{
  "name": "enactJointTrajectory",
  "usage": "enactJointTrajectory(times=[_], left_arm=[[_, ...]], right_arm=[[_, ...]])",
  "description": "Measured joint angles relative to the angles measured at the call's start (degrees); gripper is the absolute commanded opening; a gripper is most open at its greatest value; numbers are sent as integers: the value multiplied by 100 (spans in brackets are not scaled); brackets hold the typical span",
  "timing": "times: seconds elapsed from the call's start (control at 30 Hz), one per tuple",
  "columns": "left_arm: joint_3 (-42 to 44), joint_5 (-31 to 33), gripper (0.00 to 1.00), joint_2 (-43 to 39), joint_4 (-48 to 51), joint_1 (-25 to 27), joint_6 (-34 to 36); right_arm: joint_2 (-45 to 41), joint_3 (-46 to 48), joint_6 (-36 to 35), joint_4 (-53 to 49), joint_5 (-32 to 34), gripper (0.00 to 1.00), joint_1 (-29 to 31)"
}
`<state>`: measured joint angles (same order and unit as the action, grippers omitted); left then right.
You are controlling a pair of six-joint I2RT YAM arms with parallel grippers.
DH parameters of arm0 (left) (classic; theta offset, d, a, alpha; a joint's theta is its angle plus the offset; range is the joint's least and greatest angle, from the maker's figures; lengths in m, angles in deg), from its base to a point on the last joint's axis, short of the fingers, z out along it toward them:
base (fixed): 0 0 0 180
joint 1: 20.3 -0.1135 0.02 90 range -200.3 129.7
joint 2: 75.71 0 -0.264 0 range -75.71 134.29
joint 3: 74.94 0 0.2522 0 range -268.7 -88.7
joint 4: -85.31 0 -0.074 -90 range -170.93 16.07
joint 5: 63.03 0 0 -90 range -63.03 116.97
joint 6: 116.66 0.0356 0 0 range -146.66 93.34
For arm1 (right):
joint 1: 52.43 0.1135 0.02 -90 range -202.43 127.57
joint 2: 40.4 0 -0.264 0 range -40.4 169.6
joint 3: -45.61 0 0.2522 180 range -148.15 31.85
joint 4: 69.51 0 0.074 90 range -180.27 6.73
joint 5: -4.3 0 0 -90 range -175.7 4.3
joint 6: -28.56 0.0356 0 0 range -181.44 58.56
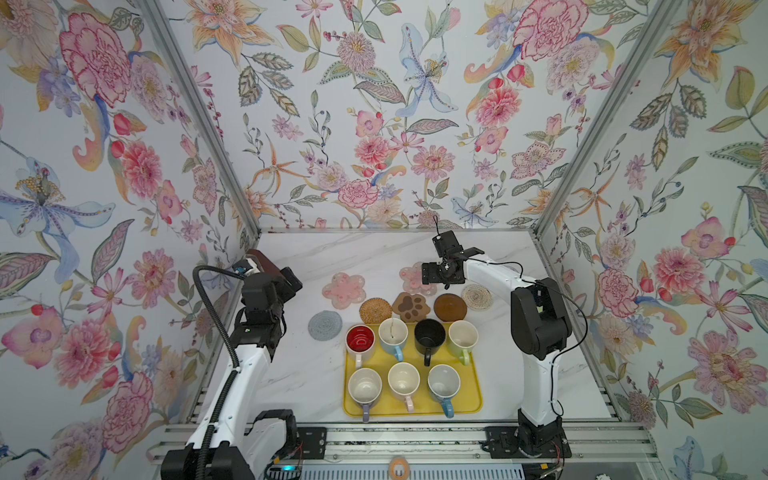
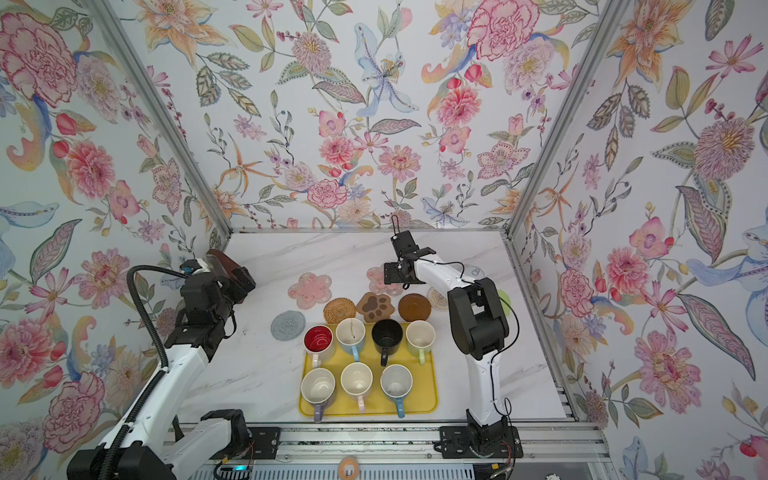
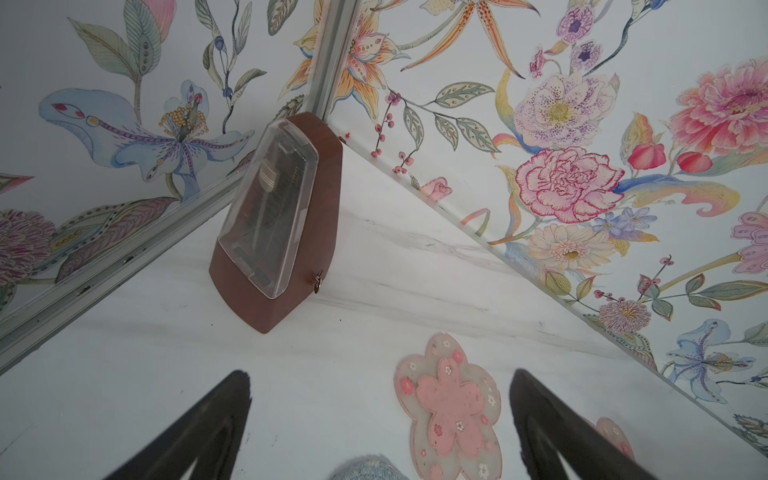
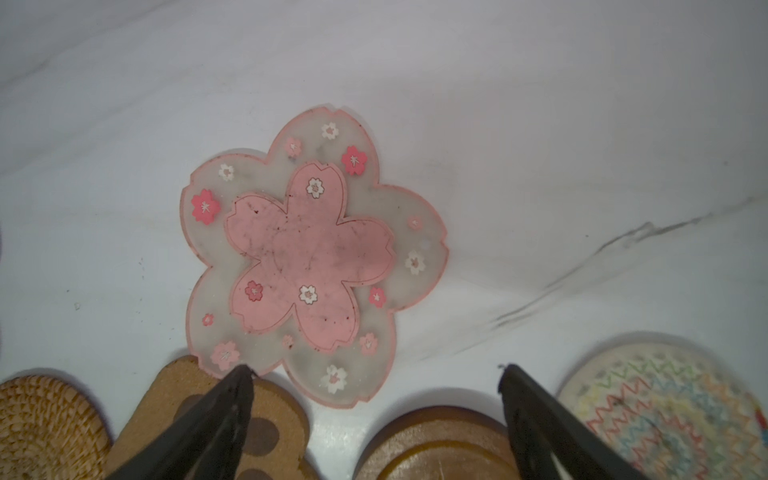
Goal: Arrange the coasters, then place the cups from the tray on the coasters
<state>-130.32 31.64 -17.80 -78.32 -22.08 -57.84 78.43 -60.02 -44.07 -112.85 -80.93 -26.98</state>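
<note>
Entry: pink flower coaster [image 4: 307, 257], flat on the marble desk [image 4: 540, 124], just behind the paw coaster [image 4: 286, 409]. The right claw [image 4: 374, 370] hangs over its paw-side edge, jaws spread and empty. The left claw [image 3: 379, 374] is likewise spread and empty, near the second flower coaster [image 3: 451, 407]. Handling, judged: thin, light, probably pliable, so pinch one petal's rim. Seven ceramic mugs [image 1: 404, 379] on the yellow tray [image 1: 415, 411]: rigid, glossy, breakable. Obscured: whether a petal overlaps the paw coaster. In both top views the right wrist covers part of the flower.
</note>
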Motion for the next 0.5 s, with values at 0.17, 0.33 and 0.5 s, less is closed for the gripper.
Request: enactJointTrajectory(times=[0.17,0.33,0.5], left_arm=[[-7,-2,99,2,-26,0,-28],[-7,-2,99,0,-26,0,-83],[-7,-2,99,-13,-24,0,-111]], right_arm=[[7,87,-140,-114,-98,92,98],[70,81,-179,-127,-138,91,149],[282,37,-177,-188,-136,91,149]])
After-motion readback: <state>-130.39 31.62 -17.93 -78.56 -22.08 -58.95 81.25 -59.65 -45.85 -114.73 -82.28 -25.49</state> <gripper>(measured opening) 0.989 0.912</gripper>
